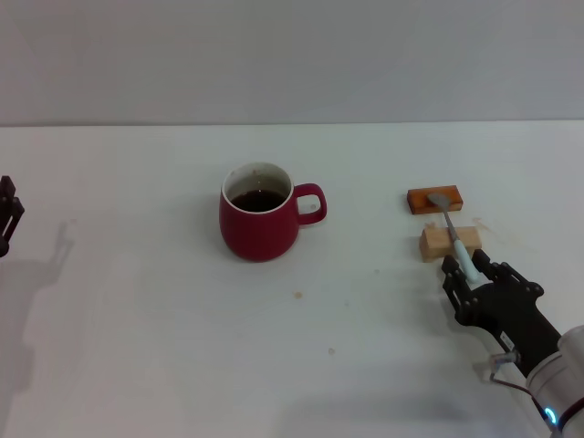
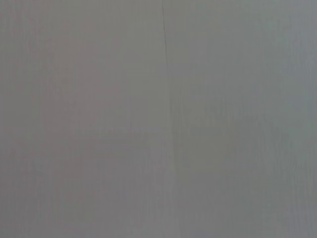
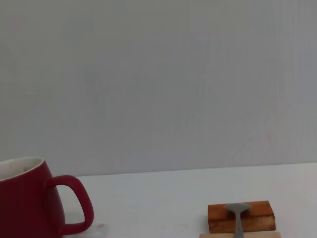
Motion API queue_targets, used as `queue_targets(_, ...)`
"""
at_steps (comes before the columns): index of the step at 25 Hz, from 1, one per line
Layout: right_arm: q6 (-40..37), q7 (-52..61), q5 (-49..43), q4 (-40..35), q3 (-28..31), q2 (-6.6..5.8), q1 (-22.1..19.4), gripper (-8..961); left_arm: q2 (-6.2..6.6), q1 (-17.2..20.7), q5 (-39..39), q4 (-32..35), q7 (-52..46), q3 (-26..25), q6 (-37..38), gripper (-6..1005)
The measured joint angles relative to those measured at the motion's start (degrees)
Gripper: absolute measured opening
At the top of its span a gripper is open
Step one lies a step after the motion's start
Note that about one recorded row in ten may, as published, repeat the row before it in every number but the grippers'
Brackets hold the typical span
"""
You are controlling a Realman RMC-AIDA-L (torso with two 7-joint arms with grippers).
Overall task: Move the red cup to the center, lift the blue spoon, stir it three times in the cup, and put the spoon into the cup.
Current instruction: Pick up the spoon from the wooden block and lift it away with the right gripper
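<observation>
One red cup point(image 1: 259, 224) stands upright near the middle of the desk point(image 1: 137, 319), with its single loop handle turned to the robot's right. Inside the cup there is a dark liquid. In the right wrist view the red cup point(image 3: 29, 203) shows only partly, at the edge of the picture.

One blue spoon point(image 1: 453, 233) lies well apart from the cup, on the robot's right side. Its grey bowl rests on one orange-brown block point(image 1: 434, 198), its stem crosses one pale wooden block point(image 1: 449, 243), and its pale blue handle points toward the robot. So there are two blocks, the orange-brown one farther from the robot and the pale one nearer, just beside each other.

The desk is white and plain, with a few small brownish specks in front of the cup. Behind it stands a pale grey wall point(image 1: 292, 55).

The right gripper point(image 1: 467, 271) is low at the handle end of the spoon; its black jaws stand narrow, one on each side of the blue handle, not yet closed upon it. The left gripper point(image 1: 7, 214) is at the far left edge of the desk, far from the cup, and I cannot tell how its jaws stand.
</observation>
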Motion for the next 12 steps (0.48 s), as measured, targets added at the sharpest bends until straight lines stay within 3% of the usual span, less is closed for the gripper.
queue_targets(12,0.7,0.1,0.0,0.1,0.0,-0.03,0.1,348,0.0,0.0,0.0,0.0,0.0,0.2,0.0,855)
